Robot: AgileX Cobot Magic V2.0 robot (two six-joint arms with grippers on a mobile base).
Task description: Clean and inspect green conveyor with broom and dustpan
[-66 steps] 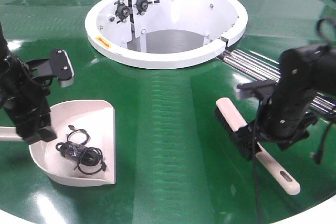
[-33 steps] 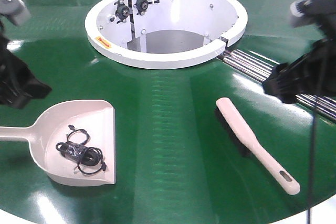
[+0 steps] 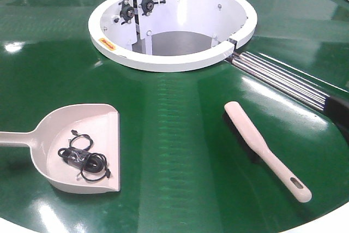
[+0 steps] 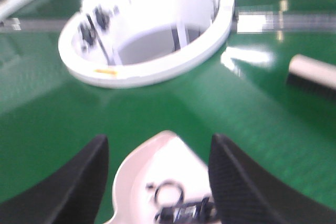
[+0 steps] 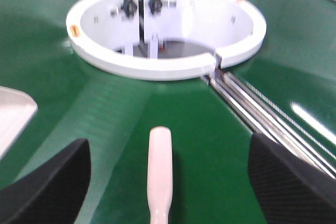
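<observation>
The green conveyor [image 3: 174, 113] fills the front view, with its white ring hub [image 3: 172, 58] and steel roller rods [image 3: 283, 80]. The dustpan [image 3: 76, 151] lies at the left, with a coiled black cable [image 3: 82, 159] inside it. The broom [image 3: 262, 148] lies at the right, bristles down, slotted handle toward me. My left gripper [image 4: 158, 140] is open and empty above the dustpan [image 4: 157, 177]. My right gripper [image 5: 168, 142] is open and empty, with the broom [image 5: 160, 171] lying on the belt between its fingers. Only part of my right gripper shows in the front view.
The conveyor's white outer rim [image 3: 327, 219] curves along the near right corner. A dark shape [image 3: 339, 110] sits at the right edge where the rods end. The hub opening holds black fittings [image 3: 136, 5] on its inner wall.
Both arms have pulled back, the left one out of the front view and the right one nearly so. The broom and the dustpan with the cable have stayed where they lay on the belt.
</observation>
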